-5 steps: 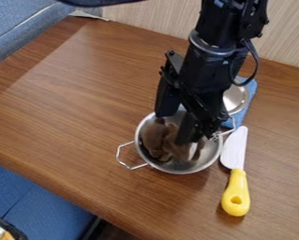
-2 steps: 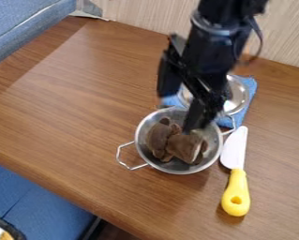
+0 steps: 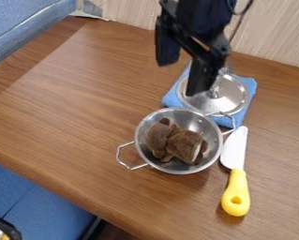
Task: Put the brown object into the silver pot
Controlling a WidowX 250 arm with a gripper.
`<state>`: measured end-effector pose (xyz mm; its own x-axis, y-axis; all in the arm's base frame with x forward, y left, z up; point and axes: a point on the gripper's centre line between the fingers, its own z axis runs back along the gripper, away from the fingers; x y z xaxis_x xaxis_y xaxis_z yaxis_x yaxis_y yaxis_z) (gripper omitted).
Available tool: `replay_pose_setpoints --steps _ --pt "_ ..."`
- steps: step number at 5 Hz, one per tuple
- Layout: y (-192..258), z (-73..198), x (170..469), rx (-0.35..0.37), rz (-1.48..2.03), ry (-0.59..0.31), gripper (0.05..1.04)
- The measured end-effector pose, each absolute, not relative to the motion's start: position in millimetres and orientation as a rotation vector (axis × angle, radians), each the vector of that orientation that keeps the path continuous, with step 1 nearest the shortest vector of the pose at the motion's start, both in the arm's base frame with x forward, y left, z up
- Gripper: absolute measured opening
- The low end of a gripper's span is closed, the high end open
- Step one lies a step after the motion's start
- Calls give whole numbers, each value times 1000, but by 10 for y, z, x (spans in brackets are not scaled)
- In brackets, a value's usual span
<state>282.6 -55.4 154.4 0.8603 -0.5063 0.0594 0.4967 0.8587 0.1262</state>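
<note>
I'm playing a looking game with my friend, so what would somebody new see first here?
Probably the big black gripper, hanging open near the top. Next, the brown lumpy object inside the shiny silver pot in the middle. Then the bright yellow handle of the knife beside the pot, on the picture's right.

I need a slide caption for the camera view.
The brown object lies inside the silver pot; the open gripper holds nothing.

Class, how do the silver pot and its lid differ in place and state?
The silver pot stands on bare table; the lid lies on a blue cloth. The pot holds the brown plush toy; the lid holds nothing. Both are shiny metal.
</note>
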Motion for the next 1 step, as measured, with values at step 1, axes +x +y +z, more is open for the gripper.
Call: replay_pose_setpoints --steps 1 --pt "-547 1544 2827 107 -522 -92 1005"
